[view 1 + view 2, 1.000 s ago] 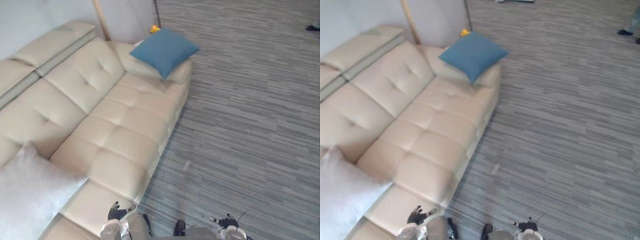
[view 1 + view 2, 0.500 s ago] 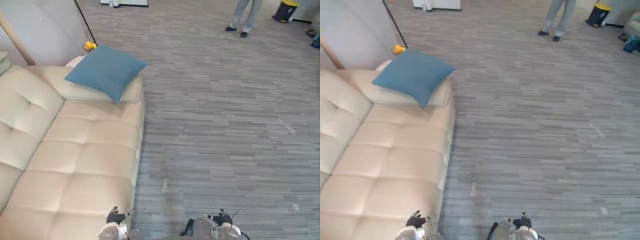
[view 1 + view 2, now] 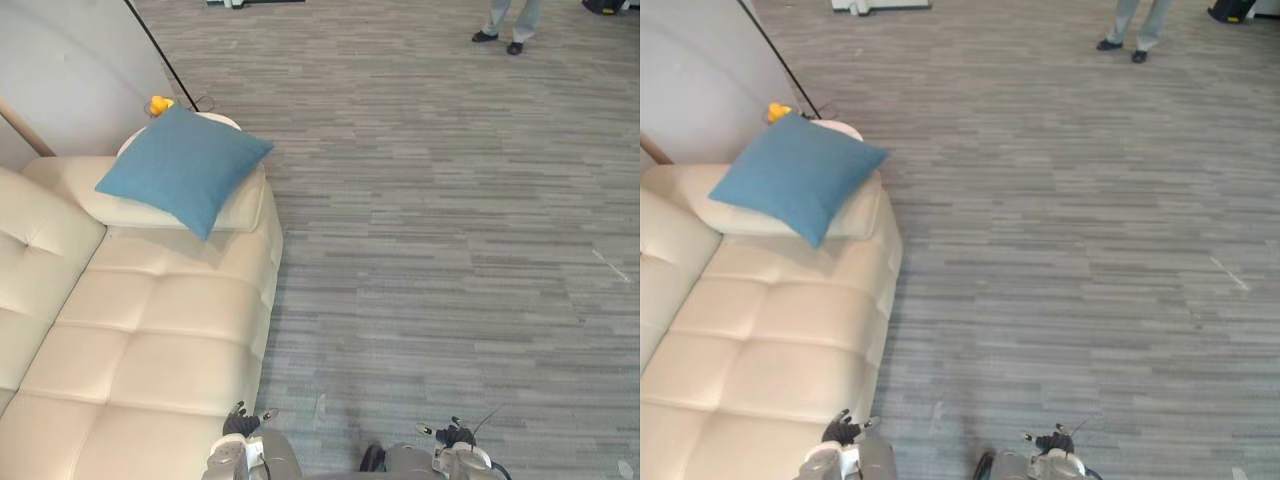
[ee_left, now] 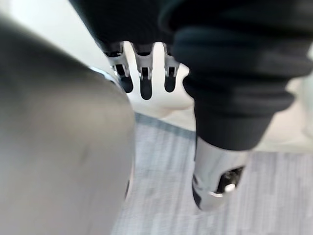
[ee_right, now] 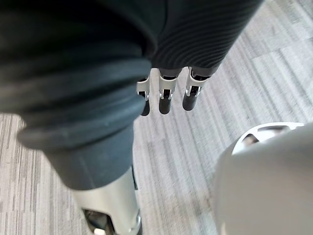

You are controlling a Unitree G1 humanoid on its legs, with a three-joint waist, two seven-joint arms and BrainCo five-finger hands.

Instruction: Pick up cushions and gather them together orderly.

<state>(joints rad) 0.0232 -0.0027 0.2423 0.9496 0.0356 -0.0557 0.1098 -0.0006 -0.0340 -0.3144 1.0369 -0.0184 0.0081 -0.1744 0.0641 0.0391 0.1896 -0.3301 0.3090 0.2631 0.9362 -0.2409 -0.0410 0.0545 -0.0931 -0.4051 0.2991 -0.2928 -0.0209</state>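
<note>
Sofa point(image 3: 150, 340): cream, leather-like, smooth, soft sheen, stitched tufts. Cushion point(image 3: 183, 165), far end of the sofa: blue woven cloth, matt. Floor point(image 3: 450, 230): grey streaked carpet, matt, fine ribbed texture. Right hand point(image 3: 1050, 440): fingers point(image 5: 164, 95) silver, glossy, metal-like; ribbed cover point(image 5: 73, 73) dark, matt.

L hand point(image 3: 240, 425) & R hand point(image 3: 452, 436) hang low at sides, fingers loosely straight.
</note>
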